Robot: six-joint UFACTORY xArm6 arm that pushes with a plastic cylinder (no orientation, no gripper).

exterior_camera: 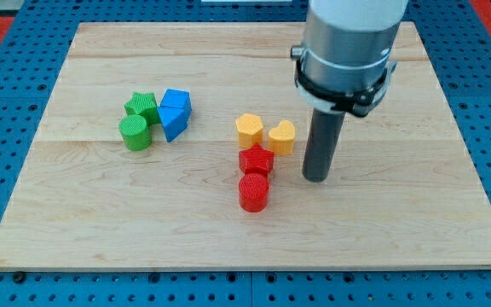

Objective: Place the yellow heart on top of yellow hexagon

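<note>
The yellow heart (282, 136) sits near the board's middle, just to the right of the yellow hexagon (250, 130). My tip (315, 176) rests on the board just to the right of and slightly below the heart, a small gap apart from it. The dark rod rises from the tip to the grey arm at the view's top.
A red star-like block (256, 159) and a red cylinder (253, 192) sit just below the yellow pair. At the left stand a green star-like block (142, 106), a green cylinder (135, 133), and two blue blocks (175, 112) touching each other. The wooden board (75, 222) lies on a blue pegboard.
</note>
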